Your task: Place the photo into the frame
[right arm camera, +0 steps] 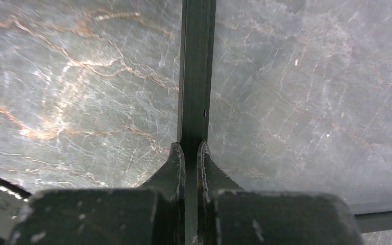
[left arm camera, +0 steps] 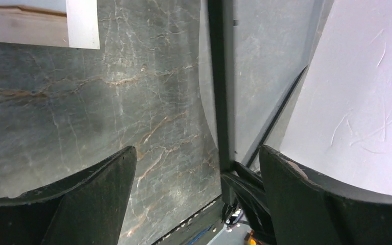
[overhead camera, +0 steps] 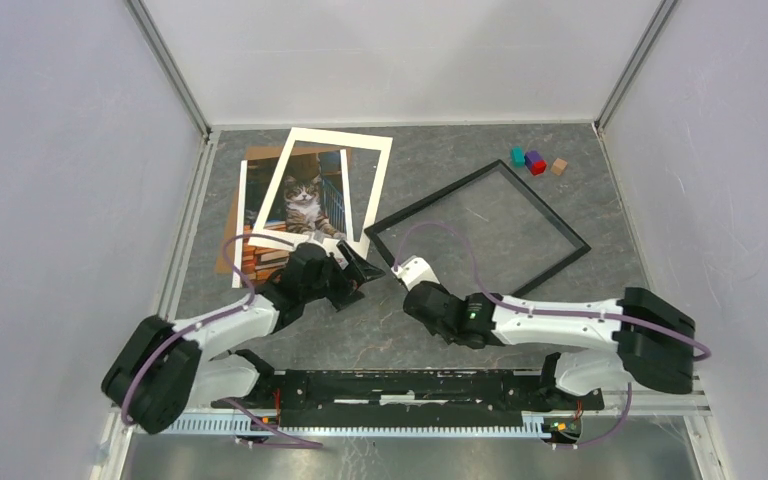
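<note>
Claws were nearest to where I stood. The right claw [overhead camera: 400,267] was clamped shut on the near-left edge of the frame [overhead camera: 547,204]; its wrist camera showed both fingers pinched hard against the thin black strip [right arm camera: 196,76], with no gap. I took that grip to be for steadying or lifting the frame, since its gripped side was raised off the tabletop [overhead camera: 460,150] and it was empty, marble showing through it.

The left claw [overhead camera: 355,268] sat just beside it, near the frame's left corner, its jaws apart and holding nothing. From its own camera the claw [left arm camera: 198,153] looked along the same black edge [left arm camera: 220,76], which ran between the spread fingers but further off, untouched. It seemed ready to help at that corner or to turn back for the print.

Further out on the left lay the photo [overhead camera: 303,203], the tabby cat face up, close to the frame's left corner. A white mat [overhead camera: 375,170] lay crooked over it, and a brown backing board [overhead camera: 260,155] showed beneath, so I judged the mat would need shifting before the photo could be lifted.

Farthest off, four small coloured blocks [overhead camera: 535,161] sat by the back wall.
</note>
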Robot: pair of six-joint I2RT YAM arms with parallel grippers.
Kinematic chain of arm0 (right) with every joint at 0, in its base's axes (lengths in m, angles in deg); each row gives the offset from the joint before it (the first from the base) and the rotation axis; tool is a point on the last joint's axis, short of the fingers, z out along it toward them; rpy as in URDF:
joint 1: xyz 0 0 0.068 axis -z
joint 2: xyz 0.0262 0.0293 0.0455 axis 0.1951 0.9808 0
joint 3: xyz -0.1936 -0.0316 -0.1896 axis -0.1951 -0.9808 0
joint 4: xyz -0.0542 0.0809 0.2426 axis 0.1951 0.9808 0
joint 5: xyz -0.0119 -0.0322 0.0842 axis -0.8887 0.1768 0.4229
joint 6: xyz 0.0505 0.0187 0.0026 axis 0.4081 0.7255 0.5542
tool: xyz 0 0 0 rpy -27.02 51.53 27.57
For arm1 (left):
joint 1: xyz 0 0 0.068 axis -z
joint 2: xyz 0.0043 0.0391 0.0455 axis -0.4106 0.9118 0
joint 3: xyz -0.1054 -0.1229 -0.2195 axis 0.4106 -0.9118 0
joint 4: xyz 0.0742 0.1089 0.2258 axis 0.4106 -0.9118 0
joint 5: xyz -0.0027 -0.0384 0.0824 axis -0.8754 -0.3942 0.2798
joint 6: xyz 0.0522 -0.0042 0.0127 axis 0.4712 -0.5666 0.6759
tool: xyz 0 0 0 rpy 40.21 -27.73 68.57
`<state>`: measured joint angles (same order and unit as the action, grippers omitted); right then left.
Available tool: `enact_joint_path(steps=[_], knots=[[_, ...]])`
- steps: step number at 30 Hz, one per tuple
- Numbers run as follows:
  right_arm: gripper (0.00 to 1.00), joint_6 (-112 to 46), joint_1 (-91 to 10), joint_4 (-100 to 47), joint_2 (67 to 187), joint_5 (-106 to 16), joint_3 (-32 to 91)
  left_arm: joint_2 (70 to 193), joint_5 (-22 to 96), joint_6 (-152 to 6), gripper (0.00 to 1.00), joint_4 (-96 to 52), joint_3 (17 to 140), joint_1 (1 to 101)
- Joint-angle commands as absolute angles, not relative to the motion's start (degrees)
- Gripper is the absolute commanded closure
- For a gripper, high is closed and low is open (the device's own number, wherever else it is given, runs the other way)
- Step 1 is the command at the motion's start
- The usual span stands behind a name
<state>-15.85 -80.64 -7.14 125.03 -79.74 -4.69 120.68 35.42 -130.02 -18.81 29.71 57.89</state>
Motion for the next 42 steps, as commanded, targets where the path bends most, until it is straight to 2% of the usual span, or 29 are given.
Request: enact_joint_path(steps=[1,8,11,15,21,29,32,37,42], knots=[[1.0,-16.17,-80.93,-13.62,118.85,-82.39,-6.12,129.1,27.46,-136.96,0.05,5.6,26.56,57.56],[1.0,-15.28,-80.87,-13.5,119.34,-82.27,-5.86,148.74,24.09,-143.9,0.03,38.27,26.09,57.95],[1.0,-14.92,-80.86,-13.24,119.59,-81.83,-5.45,154.9,25.8,-146.99,0.0,45.6,26.61,59.09],[1.0,-14.83,-80.86,-12.64,119.79,-81.32,-5.24,155.1,30.29,-147.48,0.0,43.55,25.74,61.78],[1.0,-14.08,-80.82,-12.09,119.33,-81.54,-4.63,149.69,37.78,-149.71,0.0,30.59,25.16,66.61],[1.0,-14.04,-80.78,-12.36,119.41,-81.38,-3.56,149.27,53.86,-158.53,0.0,32.69,23.18,76.58],[1.0,-14.01,-80.62,-11.72,119.16,-81.23,-3.21,152.46,60.3,-158.94,0.0,42.1,20.72,78.46],[1.0,-13.99,-80.68,-11.81,117.87,-81.49,-3.91,159.84,59.74,-162.15,0.0,49.34,21.59,79.06],[1.0,-14.21,-80.5,-11.37,117.47,-81.97,-3.82,158.33,62.75,-161.62,0.0,43.47,22.94,81.41]])
